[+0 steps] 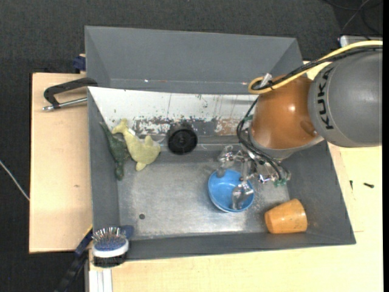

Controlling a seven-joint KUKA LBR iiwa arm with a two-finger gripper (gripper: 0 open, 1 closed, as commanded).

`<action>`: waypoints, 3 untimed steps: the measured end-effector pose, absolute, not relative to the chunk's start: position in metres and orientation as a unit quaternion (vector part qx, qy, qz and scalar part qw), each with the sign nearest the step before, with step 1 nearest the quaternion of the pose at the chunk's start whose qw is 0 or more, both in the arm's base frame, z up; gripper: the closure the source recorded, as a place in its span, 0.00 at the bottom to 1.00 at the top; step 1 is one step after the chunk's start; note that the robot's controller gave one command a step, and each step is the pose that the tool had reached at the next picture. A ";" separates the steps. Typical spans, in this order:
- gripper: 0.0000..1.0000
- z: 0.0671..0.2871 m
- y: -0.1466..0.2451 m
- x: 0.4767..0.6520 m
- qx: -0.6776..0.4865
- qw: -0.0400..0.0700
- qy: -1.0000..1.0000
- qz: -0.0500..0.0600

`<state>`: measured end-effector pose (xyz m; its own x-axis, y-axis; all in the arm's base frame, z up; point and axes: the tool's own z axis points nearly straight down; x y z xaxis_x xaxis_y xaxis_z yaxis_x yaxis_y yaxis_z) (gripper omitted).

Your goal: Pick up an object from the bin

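Observation:
My gripper (240, 190) hangs low in the right half of the bin, right over a small blue bowl (223, 192). One metal finger reaches down into the bowl's hollow, another shows at its upper rim. An orange cup (285, 217) lies on its side just to the right of the bowl, near the bin's front right corner. I cannot make out how far apart the fingers stand.
A black round disc (182, 139) lies against the back wall. At the back left sit a pale yellow soft toy (140, 148) and a dark green toy (117, 152) beside it. The arm with its orange cover reaches in from the right.

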<state>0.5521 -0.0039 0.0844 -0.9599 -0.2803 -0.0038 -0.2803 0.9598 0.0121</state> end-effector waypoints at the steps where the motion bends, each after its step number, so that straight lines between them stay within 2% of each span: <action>1: 1.00 0.077 -0.011 0.550 -0.139 0.002 0.990 0.001; 2: 1.00 0.266 -0.105 0.572 -0.128 0.008 0.992 -0.003; 3: 1.00 0.170 -0.108 0.567 -0.272 -0.001 0.962 0.001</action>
